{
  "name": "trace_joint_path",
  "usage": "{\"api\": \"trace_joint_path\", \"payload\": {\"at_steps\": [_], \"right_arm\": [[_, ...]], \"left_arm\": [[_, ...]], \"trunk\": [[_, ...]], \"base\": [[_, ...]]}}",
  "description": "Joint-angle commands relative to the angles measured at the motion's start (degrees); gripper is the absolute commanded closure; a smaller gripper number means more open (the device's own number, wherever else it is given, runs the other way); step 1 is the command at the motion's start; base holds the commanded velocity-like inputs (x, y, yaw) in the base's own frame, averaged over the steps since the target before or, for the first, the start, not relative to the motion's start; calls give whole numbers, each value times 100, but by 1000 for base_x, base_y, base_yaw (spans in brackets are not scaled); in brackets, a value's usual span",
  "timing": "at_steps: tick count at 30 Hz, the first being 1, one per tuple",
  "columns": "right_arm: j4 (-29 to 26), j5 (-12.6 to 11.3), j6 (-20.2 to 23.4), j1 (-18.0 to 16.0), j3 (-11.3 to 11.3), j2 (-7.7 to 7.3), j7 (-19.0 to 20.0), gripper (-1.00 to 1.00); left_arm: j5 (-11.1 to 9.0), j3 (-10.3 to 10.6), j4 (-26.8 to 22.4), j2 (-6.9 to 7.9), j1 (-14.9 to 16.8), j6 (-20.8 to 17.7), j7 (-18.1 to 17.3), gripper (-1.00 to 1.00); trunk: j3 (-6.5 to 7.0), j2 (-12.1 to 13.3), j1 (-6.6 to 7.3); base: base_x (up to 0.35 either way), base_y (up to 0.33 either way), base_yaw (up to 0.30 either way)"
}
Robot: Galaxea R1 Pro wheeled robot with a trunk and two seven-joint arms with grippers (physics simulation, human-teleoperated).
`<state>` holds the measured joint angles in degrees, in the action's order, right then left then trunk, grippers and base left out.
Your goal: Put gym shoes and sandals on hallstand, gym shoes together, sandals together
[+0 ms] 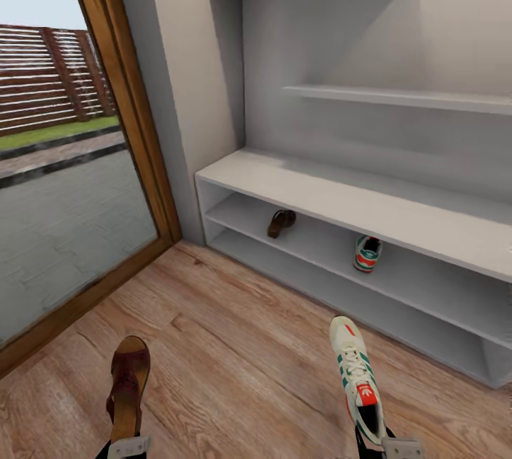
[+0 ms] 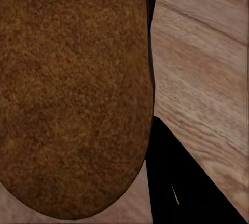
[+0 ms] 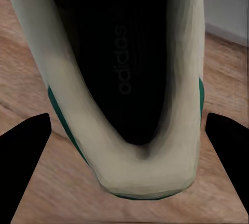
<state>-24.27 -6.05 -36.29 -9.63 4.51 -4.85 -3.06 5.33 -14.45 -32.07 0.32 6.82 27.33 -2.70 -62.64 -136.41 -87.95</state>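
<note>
Hallstand (image 1: 341, 192): upper open shelf holds one sandal (image 1: 281, 222), one gym shoe (image 1: 368, 254), well apart.

Pretty clearly a home entryway, rendered in a simulator. A pale grey hallstand (image 1: 341, 196) with 2 low shoe shelves and 2 wall shelves is set against the wall, wood-plank floor (image 1: 235, 345) is laid, and a paved yard is seen through the wood-framed glass door (image 1: 107, 125).

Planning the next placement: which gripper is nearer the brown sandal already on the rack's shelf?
Right. The left gripper sits below-left of that brown sandal; the right gripper is a bit nearer, below-right of it.
</note>
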Motion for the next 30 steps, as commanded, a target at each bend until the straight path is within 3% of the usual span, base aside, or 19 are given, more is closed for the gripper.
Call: {"api": "trace_joint_path", "payload": {"at_steps": [1, 24, 30], "right_arm": [[4, -54, -19, -4, 50, -6, -29, 100], [3, -54, -19, -4, 50, -3, -28, 100], [6, -54, -19, -4, 50, -7, -30, 100]], "left_arm": [[74, -44, 2, -6, 3, 18, -20, 100], [75, -42, 4, -6, 3, 9, -20, 100], [76, -41, 7, -6, 3, 9, -20, 100]], "trunk": [[-4, -2, 1], [-4, -2, 1], [-4, -2, 1]], "base": [[60, 218, -262], [64, 290, -262], [2, 152, -262]]}}
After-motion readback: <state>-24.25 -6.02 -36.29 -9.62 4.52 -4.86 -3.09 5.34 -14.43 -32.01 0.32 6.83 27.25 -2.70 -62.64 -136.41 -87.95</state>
